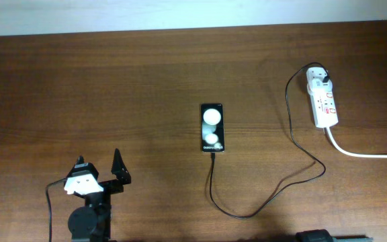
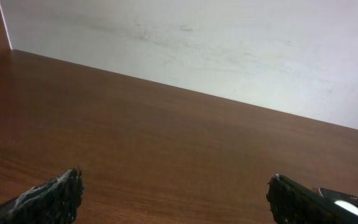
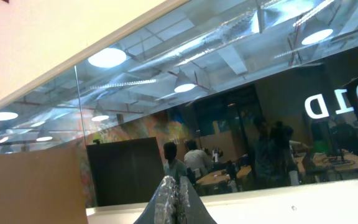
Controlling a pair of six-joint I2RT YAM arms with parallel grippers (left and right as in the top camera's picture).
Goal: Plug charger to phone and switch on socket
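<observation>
The black phone (image 1: 212, 128) lies flat mid-table, face up with two white round reflections. The thin black charger cable (image 1: 267, 198) runs from the phone's near end, loops along the front and climbs to the white adapter plug (image 1: 320, 77) seated in the socket. The socket (image 1: 322, 99) is a white power strip at the far right. My left gripper (image 1: 99, 166) is open and empty at the front left, well apart from the phone; its two fingertips frame bare table in the left wrist view (image 2: 174, 193). My right gripper (image 3: 174, 194) is shut on nothing and points up at a glass wall.
The socket's thick white cord (image 1: 361, 153) runs off the right edge. The right arm's base (image 1: 314, 236) just shows at the bottom edge. A pale wall (image 2: 229, 43) stands behind the table's far edge. The wooden table (image 1: 113, 81) fills the overhead view.
</observation>
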